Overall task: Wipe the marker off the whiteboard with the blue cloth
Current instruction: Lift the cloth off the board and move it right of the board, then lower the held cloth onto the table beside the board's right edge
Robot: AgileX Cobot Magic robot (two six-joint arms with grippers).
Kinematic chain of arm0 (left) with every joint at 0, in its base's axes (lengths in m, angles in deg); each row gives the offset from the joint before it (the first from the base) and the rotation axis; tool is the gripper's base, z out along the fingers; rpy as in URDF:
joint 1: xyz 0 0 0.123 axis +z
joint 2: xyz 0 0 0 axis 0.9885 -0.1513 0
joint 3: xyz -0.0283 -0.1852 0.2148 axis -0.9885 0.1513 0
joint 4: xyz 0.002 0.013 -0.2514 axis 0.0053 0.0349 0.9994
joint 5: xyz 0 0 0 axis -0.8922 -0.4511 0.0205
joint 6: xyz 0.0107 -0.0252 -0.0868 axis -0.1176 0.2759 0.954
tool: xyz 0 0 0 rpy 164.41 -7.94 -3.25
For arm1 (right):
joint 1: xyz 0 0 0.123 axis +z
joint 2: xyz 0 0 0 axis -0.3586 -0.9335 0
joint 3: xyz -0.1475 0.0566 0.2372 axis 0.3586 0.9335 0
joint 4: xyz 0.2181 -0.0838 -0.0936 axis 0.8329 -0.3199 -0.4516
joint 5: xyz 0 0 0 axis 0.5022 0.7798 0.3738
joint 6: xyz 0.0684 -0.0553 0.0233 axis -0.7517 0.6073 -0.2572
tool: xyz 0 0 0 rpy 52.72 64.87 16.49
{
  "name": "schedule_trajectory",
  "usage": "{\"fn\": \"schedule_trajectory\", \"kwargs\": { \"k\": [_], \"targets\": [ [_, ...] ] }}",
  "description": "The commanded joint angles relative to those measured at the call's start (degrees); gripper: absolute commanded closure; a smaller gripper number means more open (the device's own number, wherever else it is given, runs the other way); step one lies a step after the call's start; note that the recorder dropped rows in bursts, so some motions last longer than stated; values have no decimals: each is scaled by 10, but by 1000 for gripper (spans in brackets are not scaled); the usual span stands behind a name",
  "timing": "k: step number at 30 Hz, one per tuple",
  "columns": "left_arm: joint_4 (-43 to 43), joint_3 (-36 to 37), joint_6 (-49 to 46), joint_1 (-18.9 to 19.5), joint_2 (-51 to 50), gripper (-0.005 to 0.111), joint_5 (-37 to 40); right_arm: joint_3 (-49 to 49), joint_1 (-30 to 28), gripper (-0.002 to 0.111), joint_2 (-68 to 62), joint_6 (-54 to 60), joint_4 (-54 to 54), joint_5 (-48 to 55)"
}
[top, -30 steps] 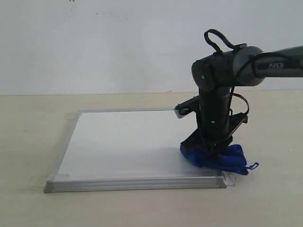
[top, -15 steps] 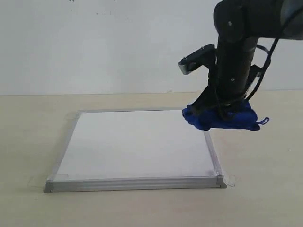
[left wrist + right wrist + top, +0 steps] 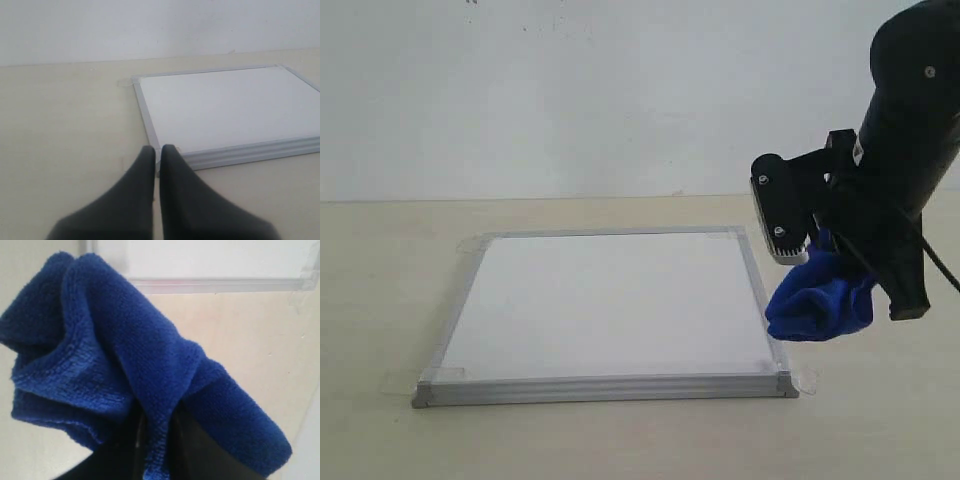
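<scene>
The whiteboard (image 3: 610, 300) lies flat on the table, its white face bare; no red marker lines show on it in any view. Bunched in my right gripper (image 3: 832, 262), the blue cloth (image 3: 820, 298) hangs in the air just beyond the board's right edge. In the right wrist view the cloth (image 3: 125, 365) fills most of the picture, pinched between the dark fingers (image 3: 200, 450), with the board's frame (image 3: 215, 285) behind it. My left gripper (image 3: 157, 150) is shut with nothing in it, in the air away from the whiteboard (image 3: 225, 105); it is out of the exterior view.
The beige table (image 3: 390, 280) runs around the board, against a plain white wall (image 3: 570, 90). Clear tape tabs (image 3: 806, 380) stick out at the board's corners. The right arm's black body (image 3: 910, 130) stands above the table right of the board.
The right gripper lifted the cloth off the board's near right corner, swung it up over the far right corner, then carried it right and lower, tilting. The board stays unmarked.
</scene>
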Motion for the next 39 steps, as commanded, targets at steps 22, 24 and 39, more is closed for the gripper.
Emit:
{"fn": "schedule_trajectory", "kwargs": {
  "k": [22,24,39],
  "targets": [
    [7,2,-3,-4,2,103,-2,1,-66,109,-51,404,90,-93],
    [7,2,-3,-4,2,103,-2,1,-66,109,-51,419,107,-94],
    [7,2,-3,-4,2,103,-2,1,-66,109,-51,363,148,-174]
  ]
}}
